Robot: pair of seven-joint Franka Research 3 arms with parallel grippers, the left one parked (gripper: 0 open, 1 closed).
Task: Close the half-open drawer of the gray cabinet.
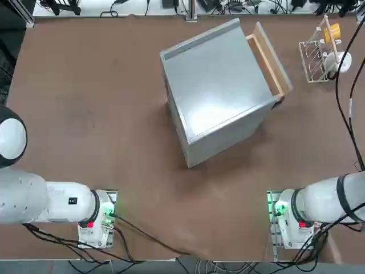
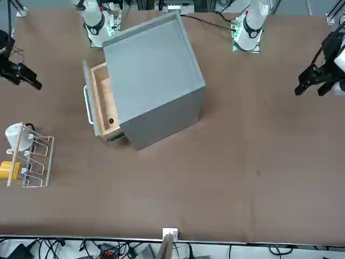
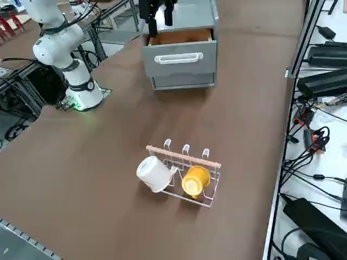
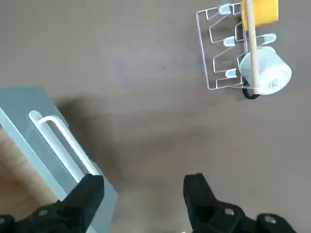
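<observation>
Black fingers [image 4: 87, 194] of the right gripper [image 4: 143, 194] fill the foreground of the wrist view, spread wide with nothing between them, so the gripper is released and empty. It hangs high above the surface [image 4: 146, 97], pointing straight down.

Working left to right in that view: directly below and slightly to one side of the gripper is the drawer [image 4: 48, 141], its flat gray front and pale bar handle [image 4: 60, 141] almost under one finger, with a strip of tan wooden interior behind. Bare brown surface lies under the other finger. Well off beyond that is a white wire rack [image 4: 228, 48] carrying a white cup [image 4: 265, 70] and a yellow cup [image 4: 260, 10], clear of any path to the drawer.

From overhead, the gray cabinet [image 1: 219, 88] sits turned at an angle, and the drawer [image 1: 268, 57] sticks out of its far right face, about half open.

I'd expect the drawer to be rigid and light, sliding easily on its runners; the cabinet looks heavy enough to stay put, though a hard or off-axis shove could skid or twist it on the smooth surface. No pinch seems needed: the sensible contact is the flat gray front panel [image 3: 181, 57], near its middle by the handle [image 3: 179, 57], pressed squarely along the slide direction. Pushing near a corner might rack the tray and jam it.
</observation>
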